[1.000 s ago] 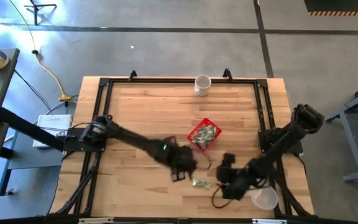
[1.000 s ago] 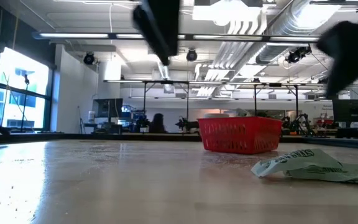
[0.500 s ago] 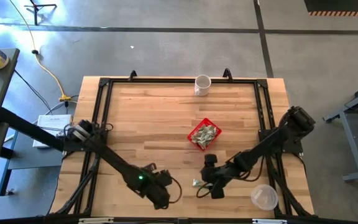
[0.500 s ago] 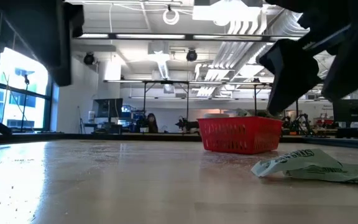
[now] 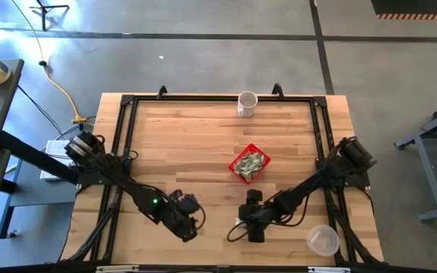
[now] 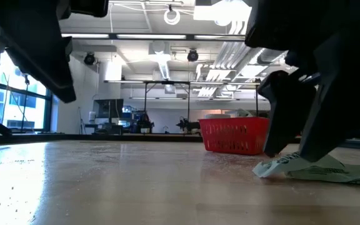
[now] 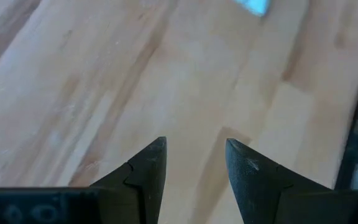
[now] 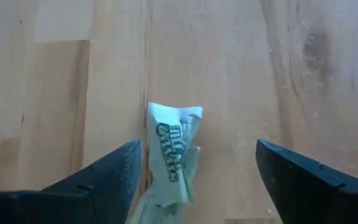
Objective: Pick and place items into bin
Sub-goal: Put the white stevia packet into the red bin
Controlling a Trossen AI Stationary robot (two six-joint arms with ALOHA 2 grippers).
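Note:
One crumpled green-and-white paper piece (image 8: 173,155) lies flat on the wooden table near its near edge, also seen in the low view (image 6: 320,169). My right gripper (image 8: 197,168) is open and low over it, one finger on each side of the piece (image 5: 238,222). The red basket (image 5: 249,164) stands on the table farther back with several more paper pieces inside. My left gripper (image 5: 191,216) is open over bare wood (image 7: 194,149), to the left of the right gripper (image 5: 244,225).
A white mug (image 5: 246,102) stands at the table's far edge. A clear plastic cup (image 5: 322,240) sits at the near right corner. The black frame rails (image 5: 124,136) run along the table's sides. Bare wood lies between the basket and the left rail.
My right gripper has moved toward the table's left and come down over the lone paper piece. My left gripper has swung away from the basket toward the near left part of the table. The paper piece and the basket have stayed put.

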